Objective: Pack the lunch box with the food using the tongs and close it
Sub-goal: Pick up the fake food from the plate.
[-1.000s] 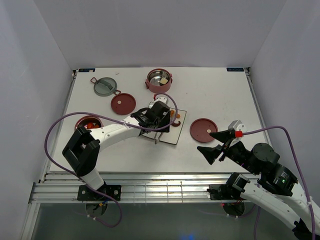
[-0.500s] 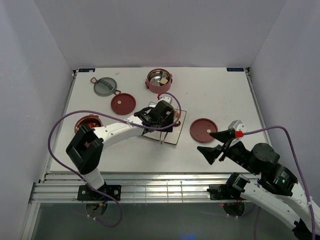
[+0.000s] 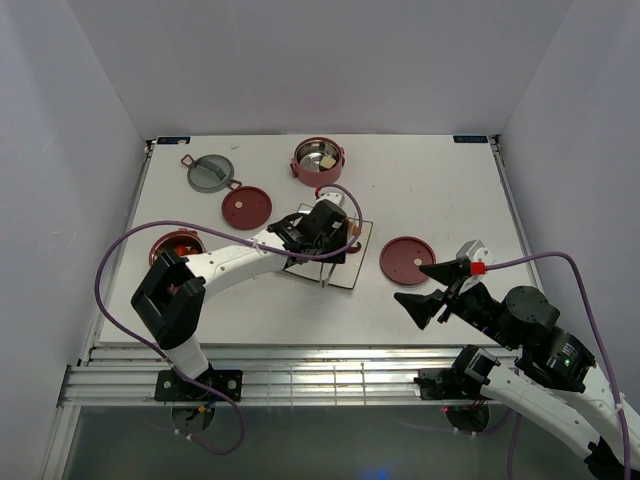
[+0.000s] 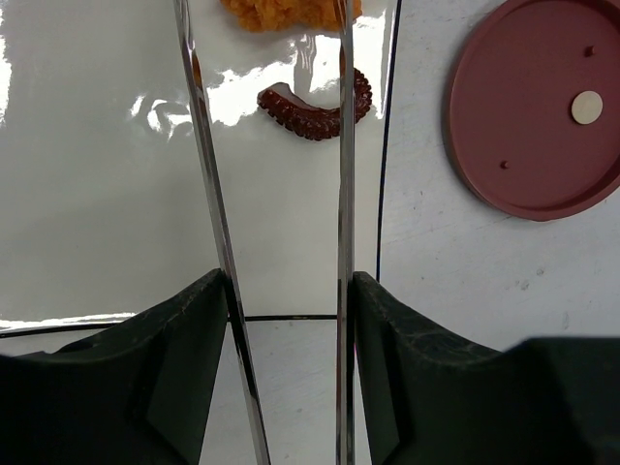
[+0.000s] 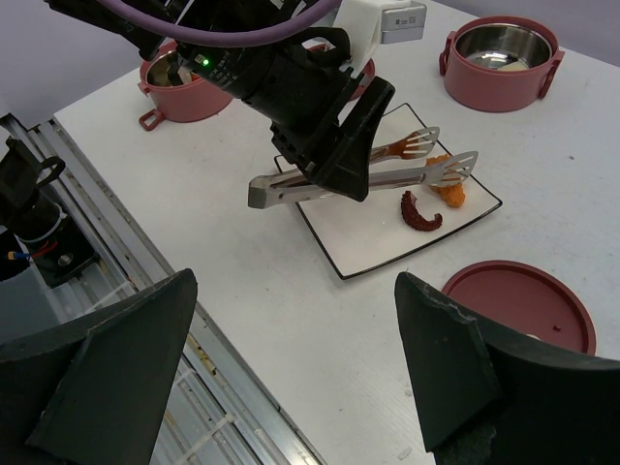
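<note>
Though both bowls already hold some food, packing looks about half done to me. The left gripper (image 4: 286,295) is clamped on the tongs (image 4: 343,174) from outside. The tong arms stand apart, with the tips over the far-right corner of the square plate (image 4: 107,194).

Two pieces lie at that corner, neither pinched yet:
- orange fried bit (image 4: 291,12), crumbly and rough
- tentacle curl (image 4: 315,107), dark red-brown, bumpy, C-shaped, with the right tong arm crossing over it

The far bowl (image 3: 318,178), beyond the plate, has a pale piece inside. The left bowl (image 3: 160,243), well left of the plate, shows orange stuff. Both are dusty-red outside and shiny steel inside, with small side handles.

All lids are off, so closing is not begun. One flat red disc (image 3: 246,207) lies far-left of the plate and a second disc (image 3: 407,260) just right of it, both matte with a pale centre dot. The grey-green top lid (image 3: 211,172) lies further far-left.

The right gripper (image 3: 418,285) sits near-right of the plate, fingers wide apart and empty. The plate is glossy white with a thin black edge line. The tongs are thin bright metal with slotted tips.
</note>
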Controlling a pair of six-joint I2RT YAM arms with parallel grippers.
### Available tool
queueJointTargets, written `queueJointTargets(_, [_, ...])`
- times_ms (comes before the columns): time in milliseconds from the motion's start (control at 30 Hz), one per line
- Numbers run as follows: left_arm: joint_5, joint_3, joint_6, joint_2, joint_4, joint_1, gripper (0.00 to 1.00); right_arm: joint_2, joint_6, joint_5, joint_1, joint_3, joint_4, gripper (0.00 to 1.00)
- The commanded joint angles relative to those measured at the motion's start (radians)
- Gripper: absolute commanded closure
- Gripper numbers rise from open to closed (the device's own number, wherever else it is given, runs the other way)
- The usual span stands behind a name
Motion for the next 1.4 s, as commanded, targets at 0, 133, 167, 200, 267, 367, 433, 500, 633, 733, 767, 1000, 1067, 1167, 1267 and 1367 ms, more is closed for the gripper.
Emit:
queueJointTargets(0, [-0.009, 0.031, -0.018, -0.067, -0.015, -0.007, 0.37, -0.012, -0.013, 0.006, 0.007, 0.035, 0.026, 0.12])
queueJointTargets(133, [-0.02, 0.017, -0.031, -0.091, -0.026, -0.007, 0.37, -0.012, -0.013, 0.006, 0.007, 0.035, 0.026, 0.12])
queueJointTargets(167, [-0.02, 0.016, -0.032, -0.096, -0.027, -0.007, 0.37, -0.013, -0.013, 0.006, 0.007, 0.035, 0.026, 0.12])
queueJointTargets(200, [-0.02, 0.016, -0.034, -0.1, -0.03, -0.007, 0.37, -0.012, -0.013, 0.006, 0.007, 0.035, 0.026, 0.12])
queueJointTargets(267, [-0.018, 0.017, -0.035, -0.102, -0.033, -0.007, 0.37, -0.013, -0.013, 0.005, 0.007, 0.035, 0.025, 0.12])
queueJointTargets(367, [-0.011, 0.017, -0.037, -0.104, -0.035, -0.007, 0.36, -0.012, -0.013, 0.006, 0.007, 0.035, 0.026, 0.12])
queueJointTargets(433, [0.0, 0.014, -0.04, -0.102, -0.038, -0.007, 0.36, -0.012, -0.013, 0.006, 0.007, 0.035, 0.026, 0.12])
queueJointTargets(500, [0.002, 0.014, -0.046, -0.101, -0.041, -0.007, 0.36, -0.013, -0.011, 0.005, 0.007, 0.035, 0.025, 0.12])
queueJointTargets(633, [0.0, 0.012, -0.051, -0.104, -0.055, -0.007, 0.36, -0.013, -0.011, 0.005, 0.007, 0.035, 0.025, 0.12])
queueJointTargets(733, [0.0, 0.006, -0.042, -0.126, -0.053, -0.007, 0.36, -0.015, -0.011, 0.005, 0.007, 0.035, 0.025, 0.12])
queueJointTargets(767, [-0.007, 0.003, -0.038, -0.136, -0.053, -0.007, 0.36, -0.013, -0.011, 0.003, 0.007, 0.035, 0.025, 0.12])
queueJointTargets(1000, [-0.021, -0.007, -0.019, -0.196, -0.055, -0.007, 0.36, -0.015, -0.011, 0.005, 0.009, 0.035, 0.025, 0.12])
queueJointTargets(1067, [-0.018, -0.012, -0.025, -0.202, -0.056, -0.008, 0.37, -0.013, -0.011, 0.005, 0.009, 0.035, 0.025, 0.12])
queueJointTargets(1167, [-0.011, -0.024, -0.046, -0.208, -0.05, -0.008, 0.37, -0.013, -0.011, 0.003, 0.009, 0.035, 0.025, 0.12])
queueJointTargets(1267, [-0.004, -0.03, -0.075, -0.19, -0.052, -0.008, 0.37, -0.013, -0.011, 0.003, 0.007, 0.035, 0.025, 0.12])
queueJointTargets(1367, [-0.003, -0.035, -0.1, -0.168, -0.053, -0.01, 0.37, -0.012, -0.011, 0.005, 0.007, 0.035, 0.025, 0.12])
